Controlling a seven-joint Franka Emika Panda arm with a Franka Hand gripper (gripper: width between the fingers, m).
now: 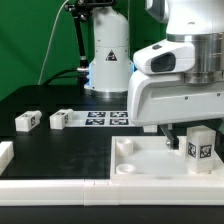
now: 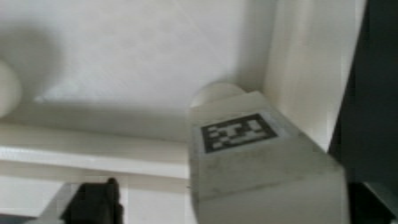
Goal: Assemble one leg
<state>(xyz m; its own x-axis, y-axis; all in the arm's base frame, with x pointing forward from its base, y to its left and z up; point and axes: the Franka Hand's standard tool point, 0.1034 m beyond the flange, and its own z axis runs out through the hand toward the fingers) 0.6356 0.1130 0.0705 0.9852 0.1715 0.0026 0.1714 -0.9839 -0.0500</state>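
My gripper [image 1: 195, 131] is closing on a leg [image 1: 199, 149], a small white block with a black-and-white tag, upright over the near right corner of the large white square panel [image 1: 138, 166]. In the wrist view the leg [image 2: 249, 150] is between my fingers [image 2: 93, 200], its tip pointing down at the panel [image 2: 125, 110] next to a raised edge. A round corner socket [image 2: 7, 95] shows beside it. Whether the leg touches the panel I cannot tell. Two more legs [image 1: 27, 121] [image 1: 63, 119] lie on the black table.
The marker board [image 1: 106, 118] lies behind the panel, in front of the arm's white base [image 1: 108, 60]. A low white wall [image 1: 50, 187] runs along the table's near edge, with a white piece [image 1: 5, 152] at the exterior view's left.
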